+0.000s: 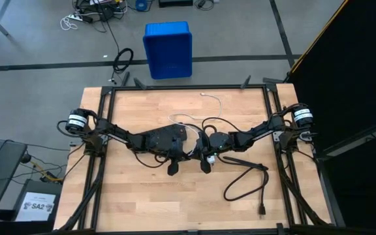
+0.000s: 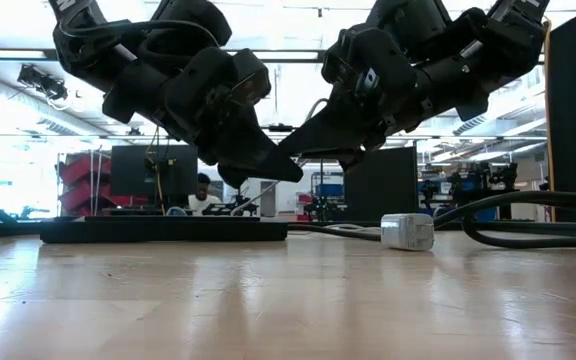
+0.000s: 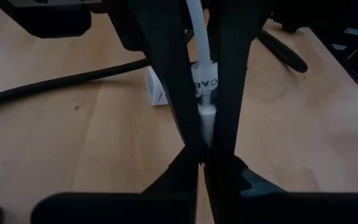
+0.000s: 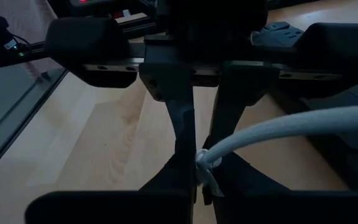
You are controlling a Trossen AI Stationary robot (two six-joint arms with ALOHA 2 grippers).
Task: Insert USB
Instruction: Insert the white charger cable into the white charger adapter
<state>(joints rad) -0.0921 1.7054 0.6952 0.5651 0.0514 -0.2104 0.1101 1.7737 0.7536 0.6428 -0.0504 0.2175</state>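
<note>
Gripping one USB (image 3: pixel 205 93): left gripper (image 3: pixel 202 152) clamped | right gripper (image 4: pixel 199 171) clamped | one white adapter (image 2: pixel 407 232) on table (image 1: pixel 142 202)

The USB (image 1: pixel 209 112), a thin white cable, loops limply across mid-counter (image 1: pixel 142 196); its white plug (image 3: pixel 206 117) sits pinched between dark fingers.

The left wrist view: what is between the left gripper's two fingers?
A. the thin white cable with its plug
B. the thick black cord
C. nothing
A: the white cable runs down between the left gripper fingers, which are shut on its plug.
</note>
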